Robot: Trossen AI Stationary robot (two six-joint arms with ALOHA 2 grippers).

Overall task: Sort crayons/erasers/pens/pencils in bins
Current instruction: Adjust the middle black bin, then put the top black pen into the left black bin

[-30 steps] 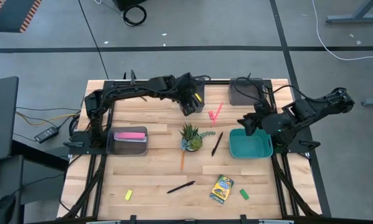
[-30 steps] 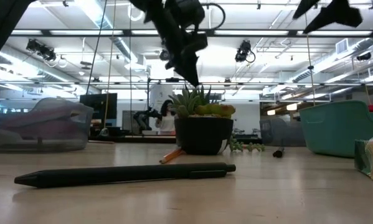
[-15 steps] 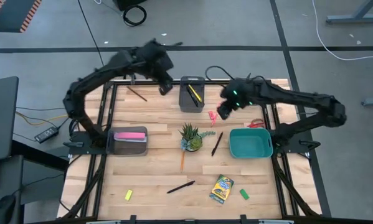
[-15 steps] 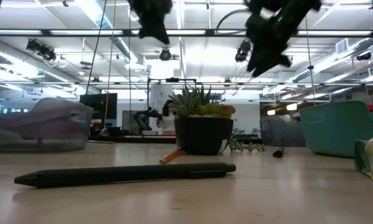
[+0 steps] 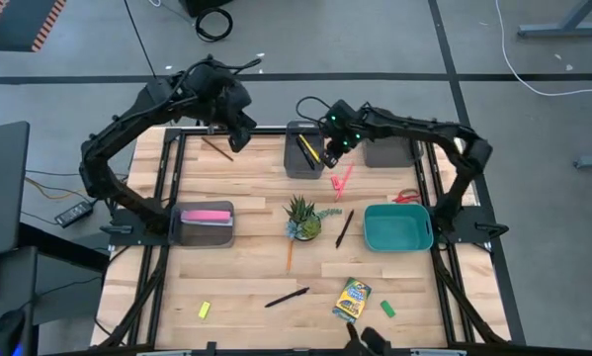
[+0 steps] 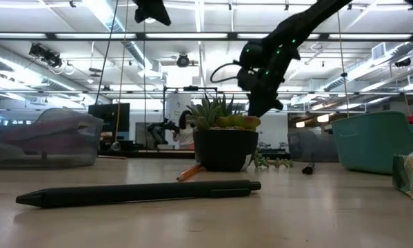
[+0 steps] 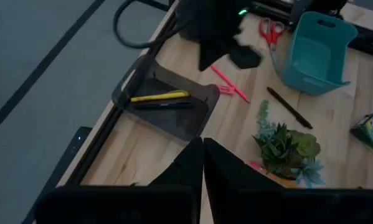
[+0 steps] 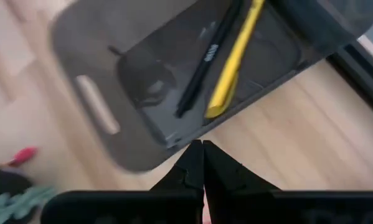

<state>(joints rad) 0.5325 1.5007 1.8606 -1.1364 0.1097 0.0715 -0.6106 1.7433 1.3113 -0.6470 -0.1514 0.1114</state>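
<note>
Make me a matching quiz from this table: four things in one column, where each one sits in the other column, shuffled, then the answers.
Things:
1. yellow pen
2. long pink bar
3. crayon box
4. scissors

Places:
A. on the bare wood near the front edge
B. in the dark grey bin at the back
C. beside the teal bin, on its back side
D. in the grey bin on the left

Pairs: 1-B, 2-D, 3-A, 4-C

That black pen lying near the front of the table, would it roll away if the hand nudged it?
Probably, somewhat. The black pen is a thin round stick lying flat on smooth wood, so a sideways push could roll it. Its clip might stop it soon. It looks stiff and light.
</note>
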